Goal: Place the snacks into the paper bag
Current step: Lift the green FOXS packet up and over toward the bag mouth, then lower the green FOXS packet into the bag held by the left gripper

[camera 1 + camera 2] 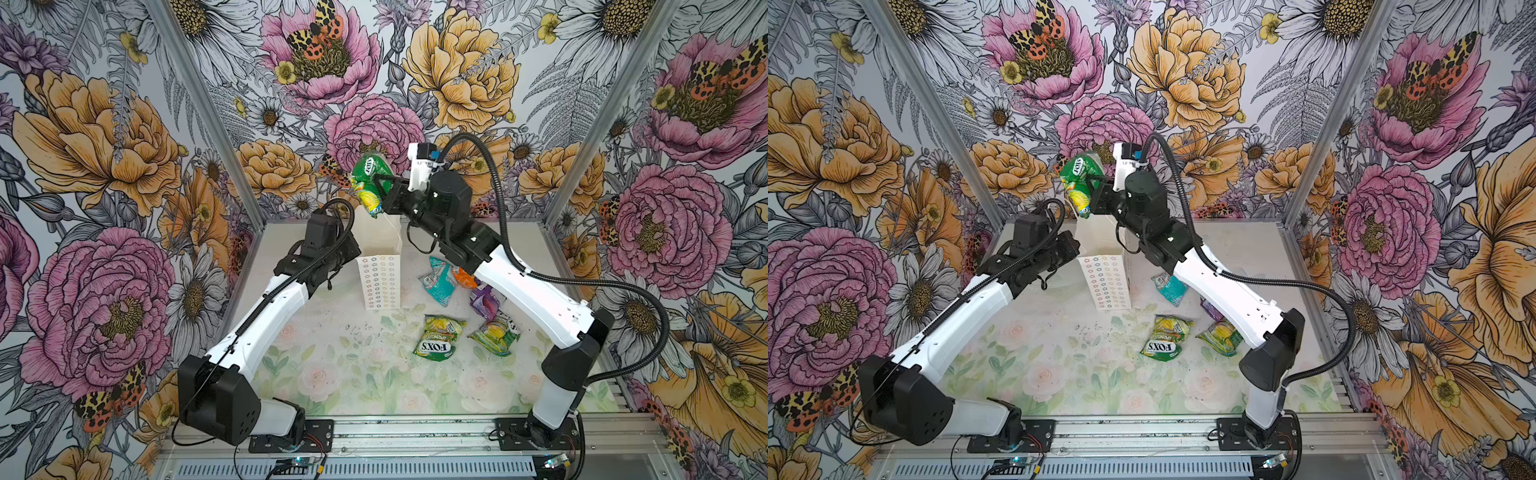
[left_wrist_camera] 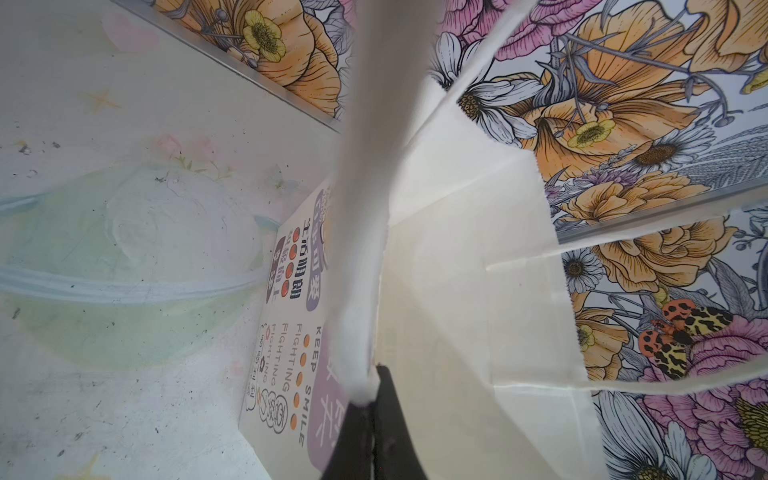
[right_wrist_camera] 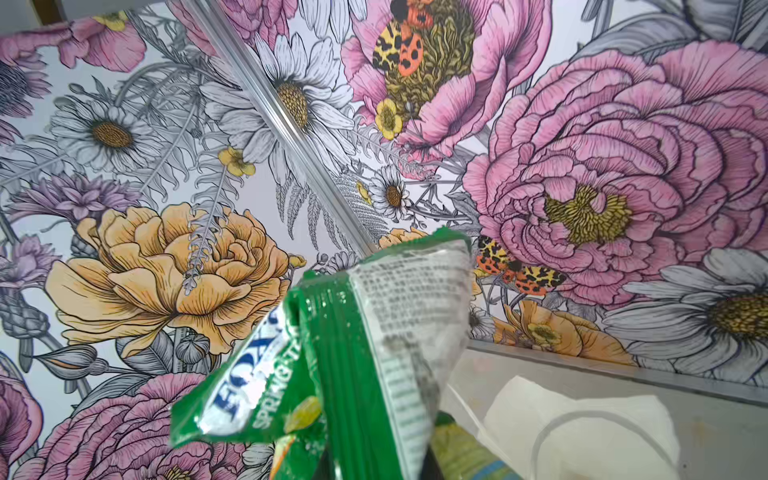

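One green packet point(image 1: 368, 168) clenched in right tool point(image 1: 377, 182) above paper bag point(image 1: 380, 286), left tool point(image 2: 370, 401) pinching its rim.

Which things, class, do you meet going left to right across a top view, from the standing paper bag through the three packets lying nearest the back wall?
The paper bag → teal packet → orange packet → purple packet.

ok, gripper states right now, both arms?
left gripper: shut on the rim of the paper bag.
right gripper: shut on the green packet, held above the bag.
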`<state>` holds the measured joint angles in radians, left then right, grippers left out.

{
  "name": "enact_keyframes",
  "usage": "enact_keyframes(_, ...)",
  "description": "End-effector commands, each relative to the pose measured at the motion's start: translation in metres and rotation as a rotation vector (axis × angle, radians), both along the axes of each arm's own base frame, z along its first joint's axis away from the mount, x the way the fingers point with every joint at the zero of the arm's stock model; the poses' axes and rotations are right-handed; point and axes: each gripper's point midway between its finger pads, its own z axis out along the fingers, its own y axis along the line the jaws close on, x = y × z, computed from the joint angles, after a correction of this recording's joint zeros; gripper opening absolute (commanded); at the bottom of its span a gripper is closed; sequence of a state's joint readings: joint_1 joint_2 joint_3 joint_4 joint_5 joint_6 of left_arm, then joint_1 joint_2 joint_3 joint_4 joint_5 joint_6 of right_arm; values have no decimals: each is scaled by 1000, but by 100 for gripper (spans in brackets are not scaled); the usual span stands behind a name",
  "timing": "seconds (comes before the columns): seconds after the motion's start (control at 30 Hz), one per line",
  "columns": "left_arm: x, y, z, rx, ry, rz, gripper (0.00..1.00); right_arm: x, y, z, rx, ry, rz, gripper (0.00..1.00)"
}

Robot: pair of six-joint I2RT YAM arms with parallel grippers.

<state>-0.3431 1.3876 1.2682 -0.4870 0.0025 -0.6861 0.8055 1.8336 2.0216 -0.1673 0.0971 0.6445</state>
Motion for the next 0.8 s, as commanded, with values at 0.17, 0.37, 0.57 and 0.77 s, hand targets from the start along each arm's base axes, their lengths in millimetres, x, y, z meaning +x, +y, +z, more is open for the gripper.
enact_keyframes(0.17, -2, 6, -1, -11, -23, 48, 0, 11, 1, 21, 146, -10, -173, 0)
enact_keyframes(0.37, -3, 4, -2, -20, -26, 40, 0, 14, 0, 13, 185, 28, -193, 0)
enact_keyframes(0.57, -2, 2, -3, -27, -23, 35, 0, 18, -5, 14, 200, 36, -237, 0)
enact_keyframes(0.77, -2, 2, -2, -30, -25, 37, 0, 16, 6, 16, 188, 46, -232, 0)
